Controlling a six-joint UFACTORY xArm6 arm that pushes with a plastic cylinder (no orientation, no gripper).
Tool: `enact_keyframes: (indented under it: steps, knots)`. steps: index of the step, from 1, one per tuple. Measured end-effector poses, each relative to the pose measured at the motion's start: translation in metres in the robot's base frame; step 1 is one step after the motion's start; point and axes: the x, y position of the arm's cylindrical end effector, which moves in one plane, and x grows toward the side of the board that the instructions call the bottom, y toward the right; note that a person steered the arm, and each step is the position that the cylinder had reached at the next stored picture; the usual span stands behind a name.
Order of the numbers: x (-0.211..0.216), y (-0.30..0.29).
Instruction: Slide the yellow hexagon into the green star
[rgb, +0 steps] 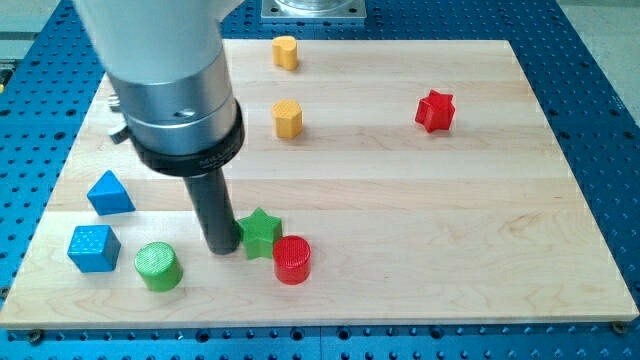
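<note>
The yellow hexagon (288, 118) sits on the wooden board in the upper middle of the view. The green star (260, 232) lies lower down, left of centre, touching the red cylinder (292, 259) on its lower right. My tip (220, 249) rests on the board just left of the green star, close to or touching it. The tip is well below the yellow hexagon. A second yellow block (286, 51) stands near the board's top edge.
A red star (435, 111) is at the upper right. A blue triangle (109, 192), a blue cube (93, 247) and a green cylinder (158, 266) sit at the lower left. The arm's grey body (170, 80) hides the upper-left board.
</note>
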Motion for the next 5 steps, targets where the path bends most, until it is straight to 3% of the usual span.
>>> enact_keyframes:
  steps: [1,2,3,5]
  knots:
    - [0.0,0.044]
    - [0.0,0.046]
    - [-0.029,0.018]
    - [-0.193,-0.012]
